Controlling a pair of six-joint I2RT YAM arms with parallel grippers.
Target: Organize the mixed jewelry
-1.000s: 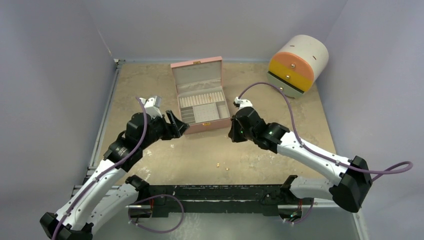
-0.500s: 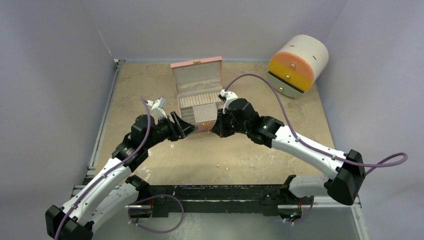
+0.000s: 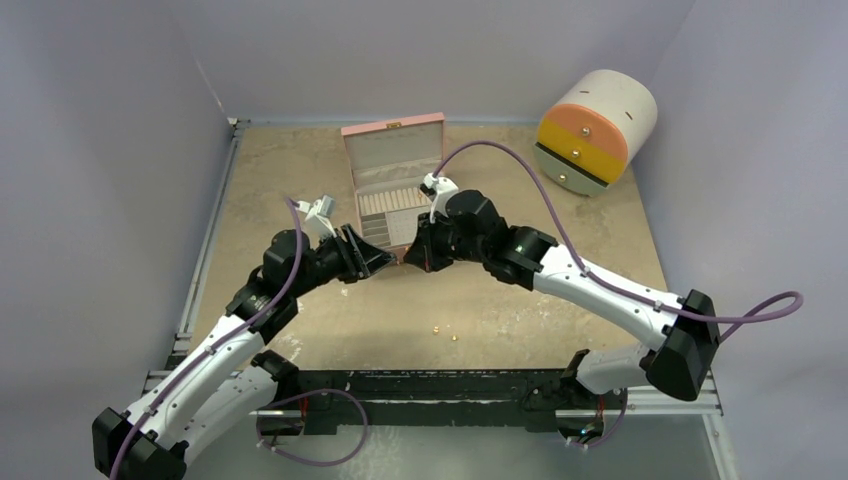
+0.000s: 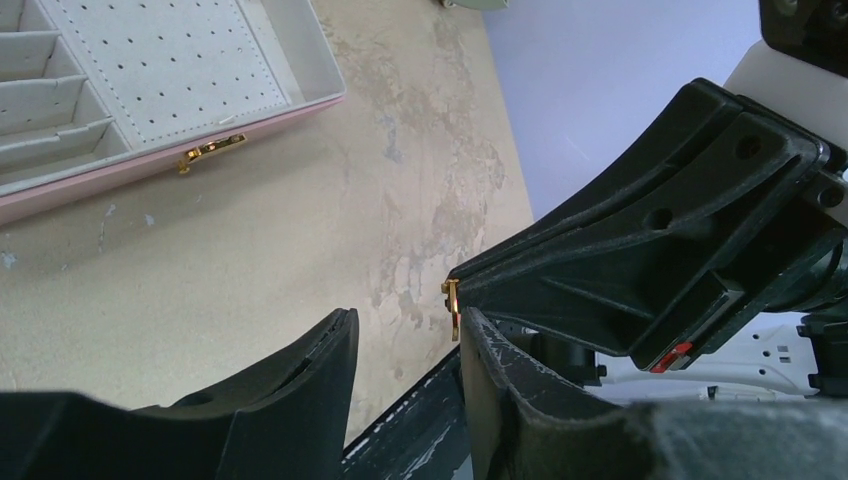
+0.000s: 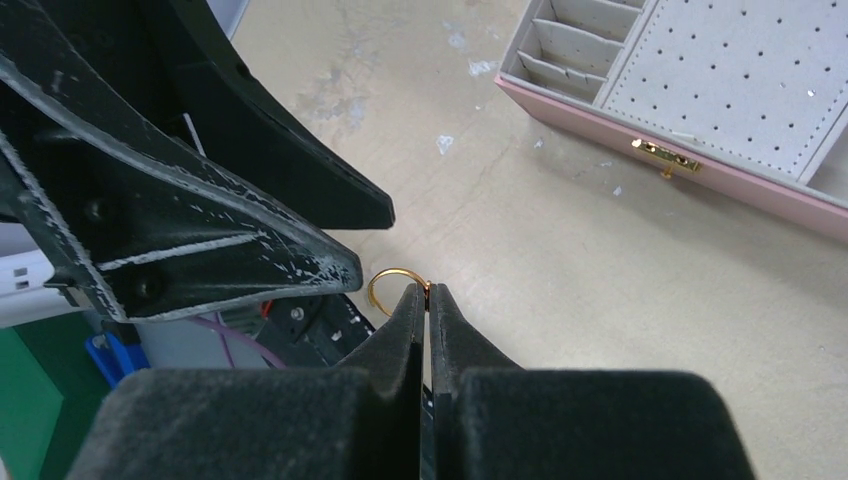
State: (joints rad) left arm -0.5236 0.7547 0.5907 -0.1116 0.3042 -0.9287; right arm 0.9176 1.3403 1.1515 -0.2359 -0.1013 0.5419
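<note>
My right gripper point(image 5: 428, 296) pinches the gold hoop point(image 5: 386, 272). My left gripper point(image 4: 407, 320) stands parted, the hoop beside one finger.

I see white shells on my left arm point(image 3: 205, 355) and right arm point(image 3: 610, 295), black joints, purple cables point(image 3: 487, 144), scuffed black fingers point(image 5: 220, 250).

thin hoop point(image 5: 392, 285): shiny gold
jewelry box point(image 5: 720, 185): pink shell; pale grey lining, one panel dotted with rows of holes
clasp point(image 5: 664, 156): gold
right gripper point(image 5: 428, 300): matte black
left gripper point(image 4: 408, 320): black, white scuffs
table point(image 3: 500, 310): mottled beige
drawer drum point(image 3: 620, 100): white; orange and yellow fronts
cable point(image 3: 490, 144): purple
</note>
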